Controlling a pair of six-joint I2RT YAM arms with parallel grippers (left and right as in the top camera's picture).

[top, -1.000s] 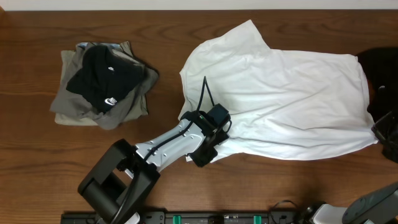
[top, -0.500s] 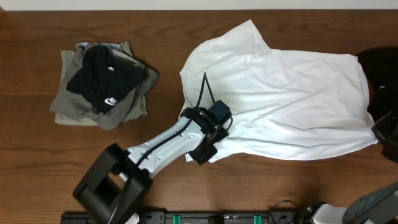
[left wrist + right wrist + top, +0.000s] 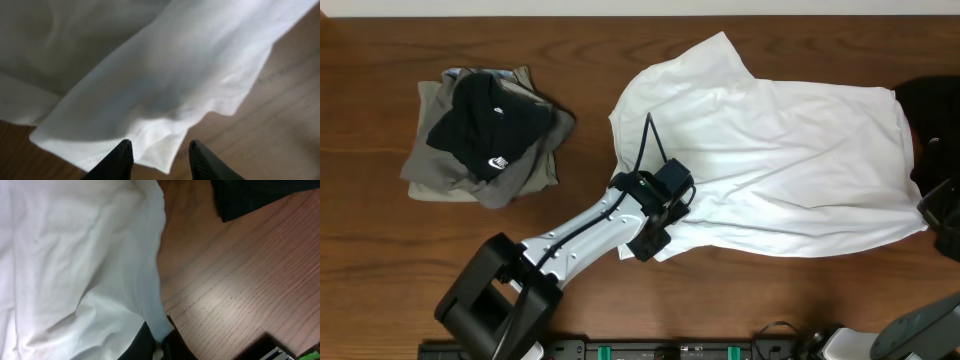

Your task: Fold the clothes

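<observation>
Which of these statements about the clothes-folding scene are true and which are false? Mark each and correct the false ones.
1. The white T-shirt lies spread on the table. True.
2. A black garment tops the pile on the left. True.
3. The left hand grips the pile. False: it stands open at the T-shirt's edge.
4. The right hand is open, clear of fabric. False: it is shut on the T-shirt's edge.

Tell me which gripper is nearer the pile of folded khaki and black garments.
Left. The left gripper is at the lower-left hem of the white T-shirt, just right of the pile; the right gripper is at the shirt's far right end.
</observation>
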